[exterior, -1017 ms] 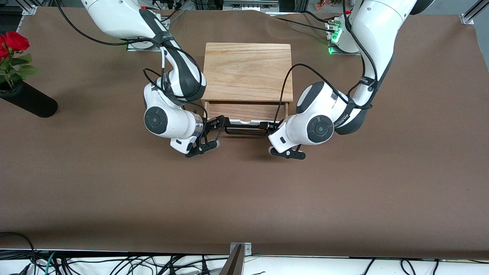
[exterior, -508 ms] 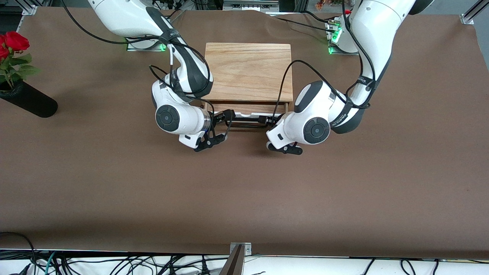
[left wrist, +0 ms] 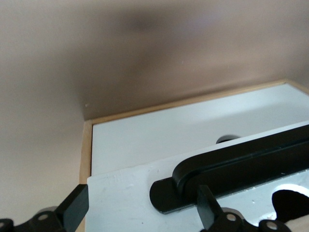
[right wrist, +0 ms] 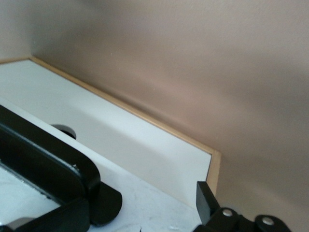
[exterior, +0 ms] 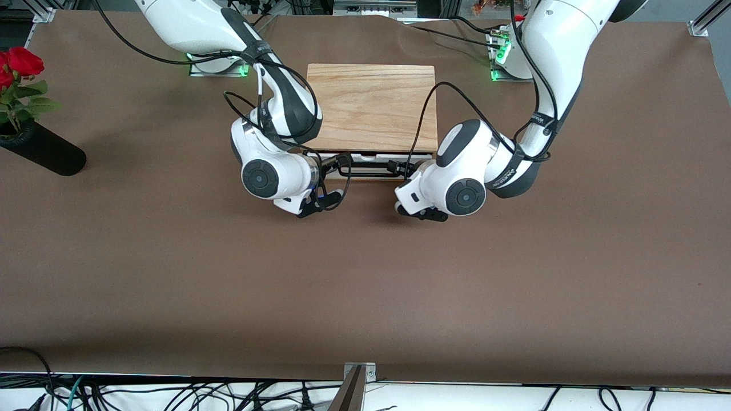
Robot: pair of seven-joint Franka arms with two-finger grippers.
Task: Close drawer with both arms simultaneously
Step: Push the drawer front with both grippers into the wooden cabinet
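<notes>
The drawer [exterior: 374,156] is pushed into its oak box [exterior: 371,105]; only the white front panel's top edge and the black bar handle [exterior: 368,166] show. My right gripper [exterior: 336,166] is at the handle's end toward the right arm, and my left gripper [exterior: 401,168] is at the other end. In the left wrist view my left gripper [left wrist: 140,212] is open, its fingers [left wrist: 72,210] straddling the white panel [left wrist: 120,198] and the handle's foot [left wrist: 169,195]. In the right wrist view my right gripper [right wrist: 137,212] is open the same way against the panel [right wrist: 159,208] beside the handle [right wrist: 48,162].
A black vase [exterior: 43,149] with red roses [exterior: 23,60] lies at the right arm's end of the table. The brown table cover [exterior: 365,285] stretches toward the front camera. Cables run along the table's near edge [exterior: 171,394].
Both grippers have moved toward the box with the drawer's front. The drawer has slid in; its wooden tray, open a second ago, no longer shows.
</notes>
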